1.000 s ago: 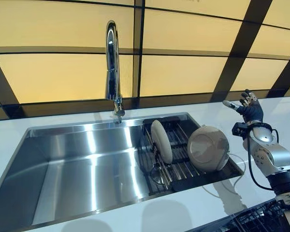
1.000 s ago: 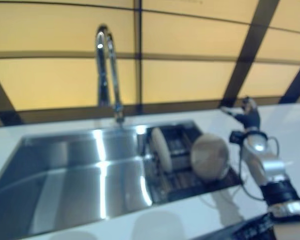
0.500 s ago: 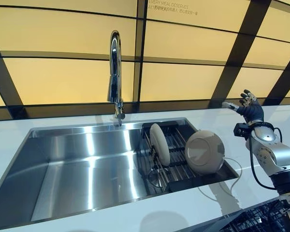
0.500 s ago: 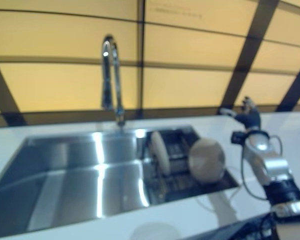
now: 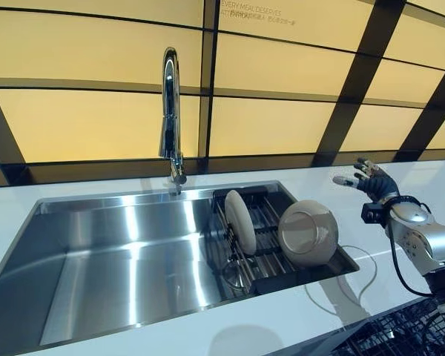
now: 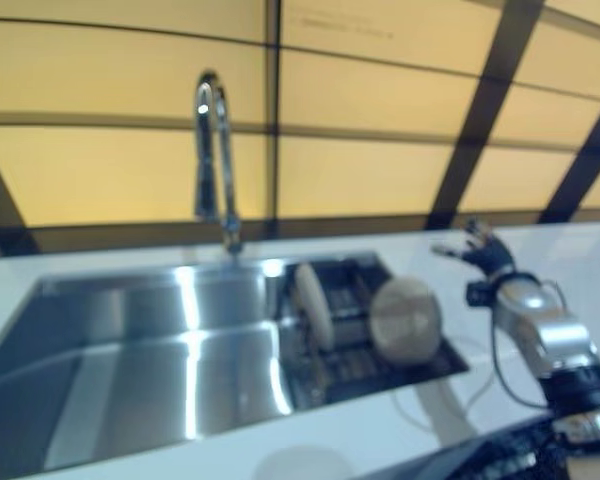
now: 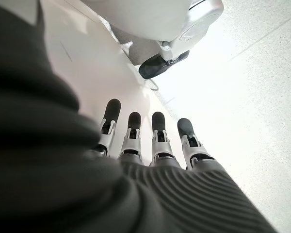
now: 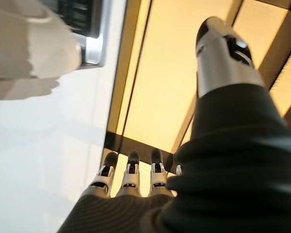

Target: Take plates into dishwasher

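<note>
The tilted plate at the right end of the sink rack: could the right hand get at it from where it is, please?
Probably yes. The right hand is open above the counter just right of the tilted plate, with nothing between them.

My right hand (image 5: 372, 185) hovers raised, well right of the sink (image 5: 74, 222), fingers straight and spread, holding nothing. My left hand (image 7: 150, 145) hangs low, fingers straight.
</note>
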